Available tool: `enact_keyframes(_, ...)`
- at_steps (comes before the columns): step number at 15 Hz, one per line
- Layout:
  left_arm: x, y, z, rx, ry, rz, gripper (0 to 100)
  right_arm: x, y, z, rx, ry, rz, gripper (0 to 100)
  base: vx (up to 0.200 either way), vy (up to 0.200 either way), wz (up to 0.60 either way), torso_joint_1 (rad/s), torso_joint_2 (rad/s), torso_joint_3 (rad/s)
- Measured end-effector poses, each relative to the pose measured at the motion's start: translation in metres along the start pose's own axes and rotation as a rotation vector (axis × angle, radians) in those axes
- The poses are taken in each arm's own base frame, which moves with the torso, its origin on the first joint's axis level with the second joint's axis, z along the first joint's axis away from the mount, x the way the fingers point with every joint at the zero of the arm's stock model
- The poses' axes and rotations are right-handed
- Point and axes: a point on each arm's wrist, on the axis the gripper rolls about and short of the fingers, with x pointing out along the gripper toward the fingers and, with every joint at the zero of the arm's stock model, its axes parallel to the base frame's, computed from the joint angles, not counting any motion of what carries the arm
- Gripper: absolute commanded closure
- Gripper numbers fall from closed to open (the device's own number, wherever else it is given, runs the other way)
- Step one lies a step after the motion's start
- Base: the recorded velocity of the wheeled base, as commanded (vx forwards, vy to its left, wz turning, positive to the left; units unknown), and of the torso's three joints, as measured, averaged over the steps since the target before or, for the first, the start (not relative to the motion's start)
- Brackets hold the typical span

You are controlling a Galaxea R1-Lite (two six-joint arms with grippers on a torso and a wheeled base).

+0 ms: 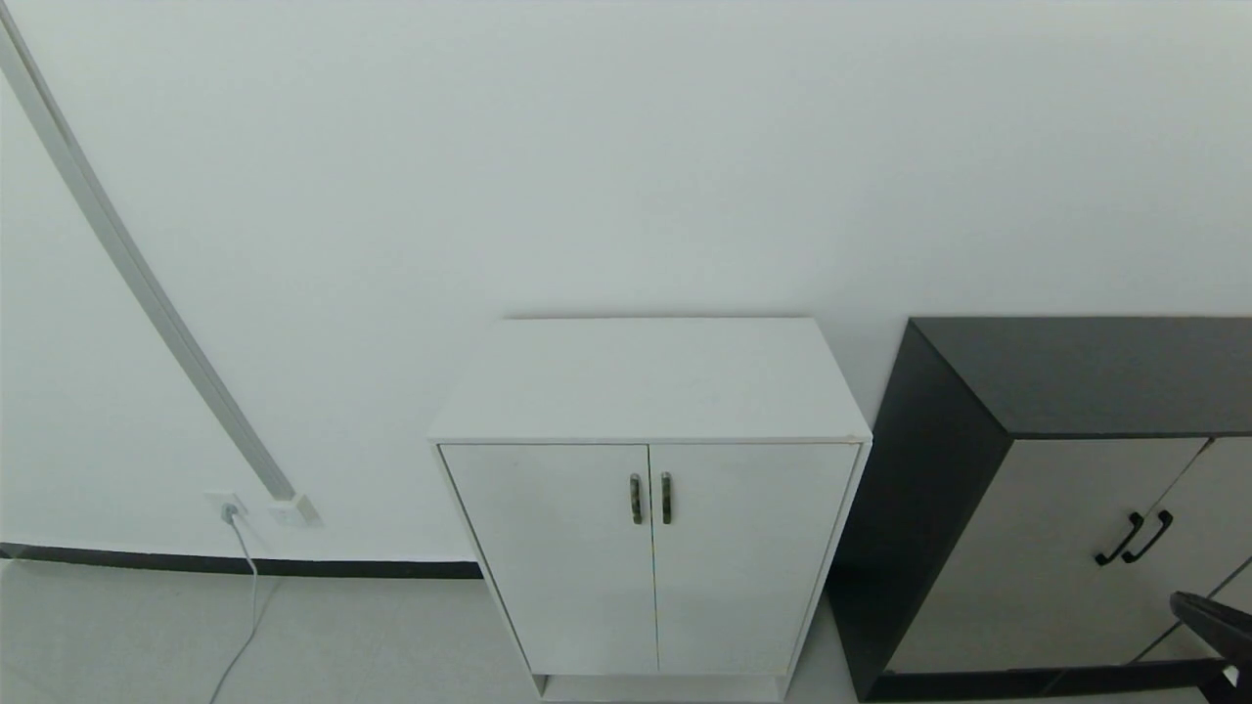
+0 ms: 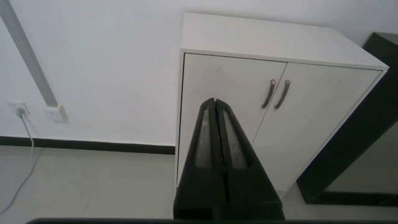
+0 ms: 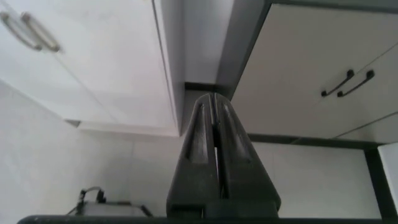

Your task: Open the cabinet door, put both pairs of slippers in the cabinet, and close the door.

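— White cabinet, we see it at 6 o'clock in the head view, against the wall. Is it open?
— No, both doors are shut. The two metal handles stand upright, side by side, where the doors meet.
— And at 4 o'clock?
— We see a dark cabinet just beside the white one, with black handles.
— How are our grippers?
— Our left gripper has its fingers pressed together and points toward the left white door. Our right gripper is pressed together too, above the floor, before the gap between both cabinets.
— At 8 o'clock?
— A wall socket, with a grey cable hanging down.
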Motion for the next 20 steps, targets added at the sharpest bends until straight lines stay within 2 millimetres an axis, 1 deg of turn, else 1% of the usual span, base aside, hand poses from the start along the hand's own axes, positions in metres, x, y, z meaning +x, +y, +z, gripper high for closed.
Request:
enact_keyframes(2,0.000,0.000,0.000,0.000,0.000,0.000,100,-0.015,0.000,-0.009,0.002,0.006,0.024,100,0.000,0.000,0.00,0.000,0.00,0.000)
enact_keyframes(5,0.000,0.000,0.000,0.000,0.000,-0.001,100,-0.039,-0.001,-0.028,0.003,0.023,0.053,100,0.000,0.000,0.00,0.000,0.00,0.000)
enact_keyframes(9,0.000,0.000,0.000,0.000,0.000,-0.002,100,-0.061,-0.001,-0.055,0.002,0.064,0.117,100,0.000,0.000,0.00,0.000,0.00,0.000)
enact_keyframes(15,0.000,0.000,0.000,0.000,0.001,-0.001,100,-0.067,0.000,-0.077,-0.021,-0.010,0.166,100,0.000,0.000,0.00,0.000,0.00,0.000)
enact_keyframes(20,0.000,0.000,0.000,0.000,0.000,-0.001,100,-0.073,0.000,-0.082,-0.013,-0.095,0.119,100,0.000,0.000,0.00,0.000,0.00,0.000)
